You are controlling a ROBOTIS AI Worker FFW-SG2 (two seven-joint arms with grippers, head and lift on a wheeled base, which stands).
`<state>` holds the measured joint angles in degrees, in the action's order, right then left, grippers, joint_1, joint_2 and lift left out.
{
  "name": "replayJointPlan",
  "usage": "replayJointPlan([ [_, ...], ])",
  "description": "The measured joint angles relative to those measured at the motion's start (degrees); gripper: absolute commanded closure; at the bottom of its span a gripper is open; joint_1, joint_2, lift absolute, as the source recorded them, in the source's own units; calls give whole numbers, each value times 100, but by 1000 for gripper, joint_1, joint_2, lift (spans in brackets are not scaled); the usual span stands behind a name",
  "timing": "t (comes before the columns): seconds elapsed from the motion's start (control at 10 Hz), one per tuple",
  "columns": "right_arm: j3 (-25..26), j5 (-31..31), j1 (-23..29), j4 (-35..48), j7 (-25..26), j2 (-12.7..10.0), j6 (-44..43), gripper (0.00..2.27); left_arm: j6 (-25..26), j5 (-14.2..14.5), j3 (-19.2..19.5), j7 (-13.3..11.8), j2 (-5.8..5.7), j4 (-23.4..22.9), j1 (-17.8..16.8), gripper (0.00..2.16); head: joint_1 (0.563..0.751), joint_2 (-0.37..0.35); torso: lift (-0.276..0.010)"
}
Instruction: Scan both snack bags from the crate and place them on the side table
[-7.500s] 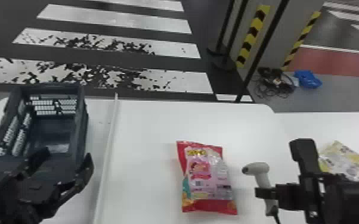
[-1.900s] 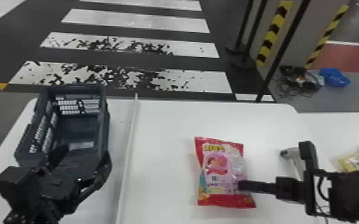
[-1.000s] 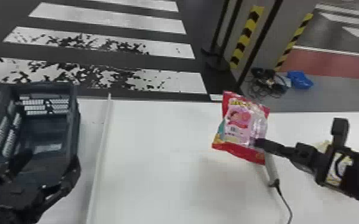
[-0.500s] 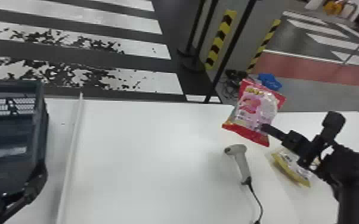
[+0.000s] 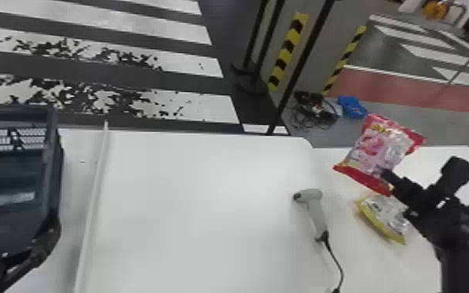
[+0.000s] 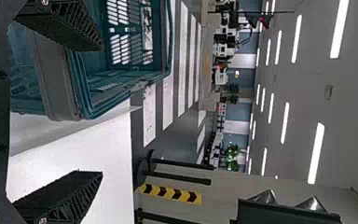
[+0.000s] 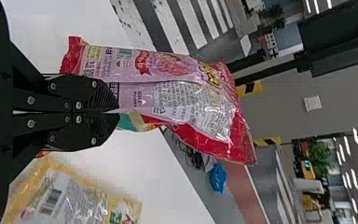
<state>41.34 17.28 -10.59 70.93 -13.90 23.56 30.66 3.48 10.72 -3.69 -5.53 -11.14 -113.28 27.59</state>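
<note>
Red and pink, the snack bag (image 5: 378, 150) is up in the air near the side tabletop (image 5: 418, 261), with the right gripper (image 5: 386, 174) at its bottom end. Those jaws are pinched together on the bag. The right wrist view shows how: the two jaws come almost tip to tip, and the bag sticks out past them. Its loose end hangs free.

The left gripper (image 5: 31, 253) is by the dark blue crate (image 5: 56, 167). In the left wrist view its jaws are wide apart, with nothing between them. I cannot tell if they touch the crate.

The yellow bag (image 5: 385, 218) lies on the side tabletop, lower than the red one and apart from it. The head view also shows the grey scanner (image 5: 315, 210) lying near it, with a black cord (image 5: 337, 261) coming out of its handle. A long white strip (image 5: 91, 202) runs beside the crate on the white tabletop (image 5: 206, 210).

The right wrist view gives a close look at the yellow bag, with a striped barcode (image 7: 52, 200) on it. The left wrist view shows holes in the crate's wall and long bright lights (image 6: 316, 154) on the ceiling.
</note>
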Motion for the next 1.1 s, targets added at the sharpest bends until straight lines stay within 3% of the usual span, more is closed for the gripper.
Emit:
replayJointPlan([
  [0.4, -166, -211, -385, -1697, 921, 463, -1700, 2233, -15, 25, -12, 0, -30, 7, -16, 39, 695, -350, -95],
  [0.5, -209, -235, -441, -1941, 1119, 508, -1907, 1905, -25, 34, -23, 0, -43, 6, -17, 39, 695, -350, -95],
  [0.6, -241, -241, -483, -2113, 1235, 530, -2040, 1180, -33, 47, -25, 0, -58, -10, -17, 39, 695, -350, -95],
  [0.7, -256, -242, -519, -2227, 1245, 539, -2095, 83, -42, 59, -26, 0, -75, -27, -8, 39, 695, -350, -95],
  [0.8, -258, -238, -530, -2278, 1241, 543, -2103, -2, -50, 67, -26, 0, -87, -39, 6, 39, 695, -350, -95],
  [1.1, -249, -110, -525, -2303, 1363, 539, -2178, 53, -68, 77, -6, 0, -125, -85, 56, 39, 695, -350, -95],
])
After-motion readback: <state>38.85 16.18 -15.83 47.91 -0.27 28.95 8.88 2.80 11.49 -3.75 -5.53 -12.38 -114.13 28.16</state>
